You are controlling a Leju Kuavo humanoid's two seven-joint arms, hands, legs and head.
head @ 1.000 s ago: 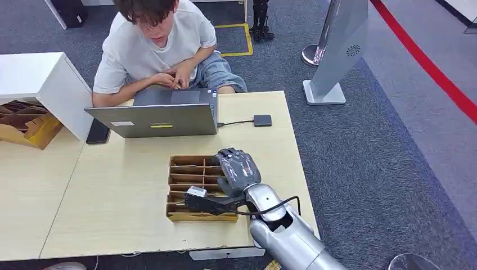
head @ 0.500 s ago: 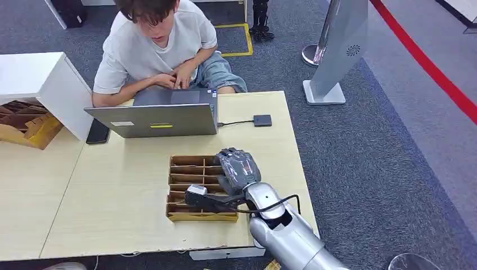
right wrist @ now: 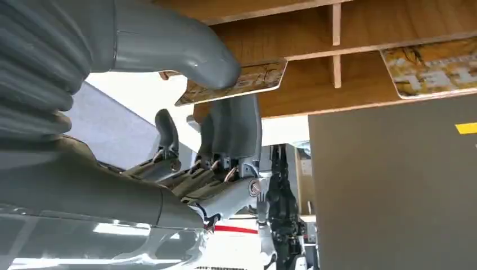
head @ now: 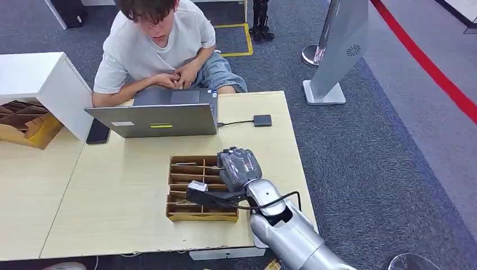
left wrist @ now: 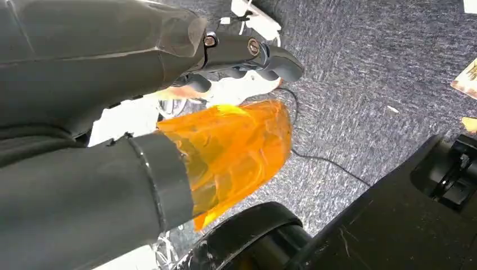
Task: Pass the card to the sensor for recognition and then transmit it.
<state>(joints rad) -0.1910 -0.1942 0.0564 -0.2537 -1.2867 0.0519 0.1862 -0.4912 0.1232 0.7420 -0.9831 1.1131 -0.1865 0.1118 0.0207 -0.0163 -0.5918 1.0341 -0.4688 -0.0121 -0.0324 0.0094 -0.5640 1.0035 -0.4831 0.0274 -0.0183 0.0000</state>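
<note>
Since the earlier frame your right hand has slid slightly toward the laptop, staying over the tray. In the right wrist view thumb and fingers pinch a card at the tray's dividers; a second card lies in a slot just beside it. The sensor sits on the table beyond the tray, near the laptop's corner. Your left hand is open, holding nothing.

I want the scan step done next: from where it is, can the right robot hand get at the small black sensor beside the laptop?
Probably yes: right robot hand is over the wooden tray; bare tabletop lies between it and the sensor.
</note>
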